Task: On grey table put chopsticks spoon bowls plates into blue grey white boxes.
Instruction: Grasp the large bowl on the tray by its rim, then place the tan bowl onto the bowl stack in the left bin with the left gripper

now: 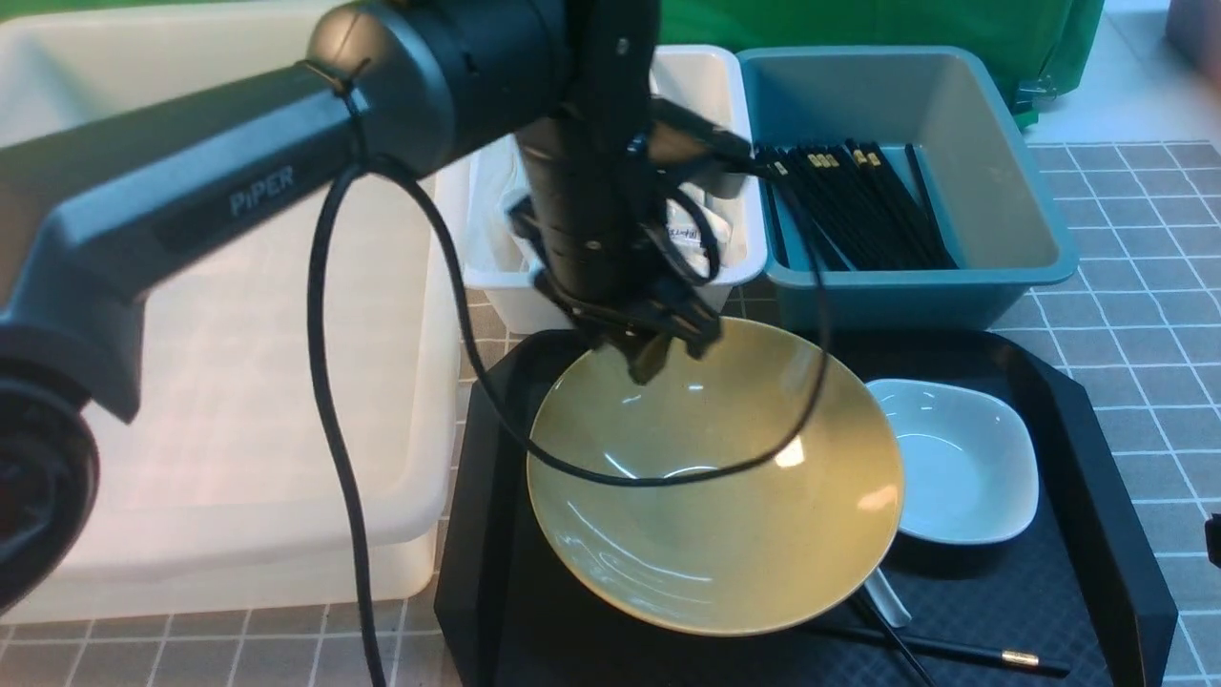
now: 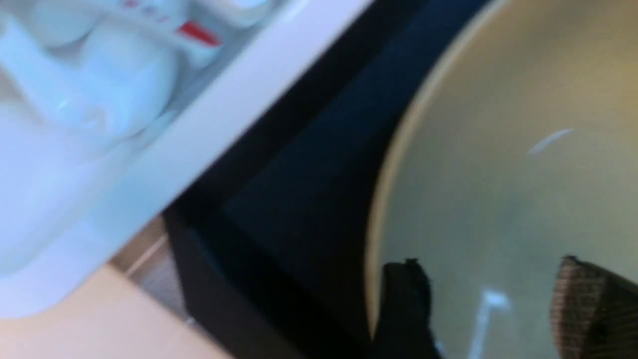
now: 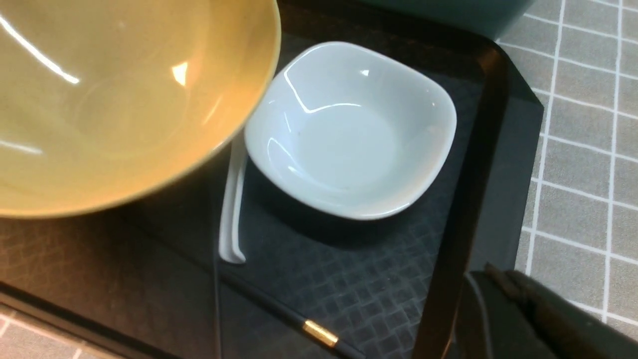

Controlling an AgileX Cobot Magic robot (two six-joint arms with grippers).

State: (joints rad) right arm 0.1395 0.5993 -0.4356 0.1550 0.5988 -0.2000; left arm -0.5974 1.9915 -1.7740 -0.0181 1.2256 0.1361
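Left hand (image 1: pixel 658 355) above black tray (image 1: pixel 1107 458) on grey checked table (image 1: pixel 1145 239).

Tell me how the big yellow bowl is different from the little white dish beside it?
The yellow bowl is round; the white dish is squarish with rounded corners. The bowl is much bigger than the dish. The left end effector is at the bowl's far rim, none at the dish. Both are shiny, empty, on the black tray.
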